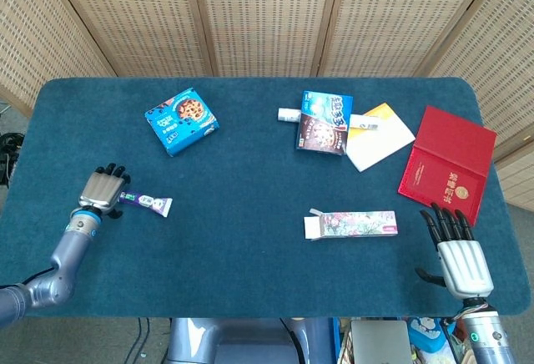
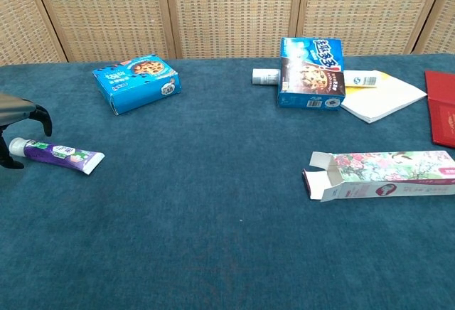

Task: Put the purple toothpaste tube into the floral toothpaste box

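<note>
The purple toothpaste tube [image 1: 148, 204] [image 2: 58, 154] lies flat near the table's left edge, its cap end pointing left. My left hand [image 1: 103, 189] [image 2: 20, 128] hovers over that cap end, fingers spread and holding nothing. The floral toothpaste box [image 1: 351, 224] [image 2: 384, 173] lies on its side at the right, its left end flap open. My right hand [image 1: 456, 251] hovers open near the table's front right corner, to the right of the box; the chest view does not show it.
A blue cookie box [image 1: 182, 120] lies at the back left. Another snack box [image 1: 324, 123] stands at the back centre with a white tube under it. White papers [image 1: 380, 137] and a red booklet [image 1: 447, 163] lie at the right.
</note>
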Robot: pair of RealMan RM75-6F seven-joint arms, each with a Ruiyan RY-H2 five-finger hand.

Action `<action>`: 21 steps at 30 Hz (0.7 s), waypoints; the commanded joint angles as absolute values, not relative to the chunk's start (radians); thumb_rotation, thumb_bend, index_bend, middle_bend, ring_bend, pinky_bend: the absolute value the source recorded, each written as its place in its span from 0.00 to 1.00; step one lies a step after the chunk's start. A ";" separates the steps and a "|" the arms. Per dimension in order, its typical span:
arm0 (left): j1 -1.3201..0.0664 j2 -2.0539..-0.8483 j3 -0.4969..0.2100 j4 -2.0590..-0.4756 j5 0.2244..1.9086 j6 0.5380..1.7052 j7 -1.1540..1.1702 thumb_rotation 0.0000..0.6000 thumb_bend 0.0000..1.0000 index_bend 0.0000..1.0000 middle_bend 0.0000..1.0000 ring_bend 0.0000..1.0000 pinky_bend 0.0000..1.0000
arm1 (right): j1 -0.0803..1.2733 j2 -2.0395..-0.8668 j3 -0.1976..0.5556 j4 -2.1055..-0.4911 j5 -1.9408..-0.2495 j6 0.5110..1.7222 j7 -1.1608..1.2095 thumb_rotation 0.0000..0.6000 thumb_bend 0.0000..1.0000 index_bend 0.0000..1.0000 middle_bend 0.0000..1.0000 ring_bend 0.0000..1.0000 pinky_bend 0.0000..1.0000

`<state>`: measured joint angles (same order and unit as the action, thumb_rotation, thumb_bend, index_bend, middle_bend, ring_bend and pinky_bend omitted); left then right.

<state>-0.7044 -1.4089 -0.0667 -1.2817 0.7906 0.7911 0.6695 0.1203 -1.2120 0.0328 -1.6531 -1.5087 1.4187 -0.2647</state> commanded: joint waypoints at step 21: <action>-0.718 -1.461 -0.043 -1.238 0.819 0.822 0.632 1.00 0.23 0.53 0.36 0.27 0.30 | 0.119 -1.216 0.034 -1.647 -1.505 1.422 -0.266 1.00 0.12 0.00 0.00 0.00 0.00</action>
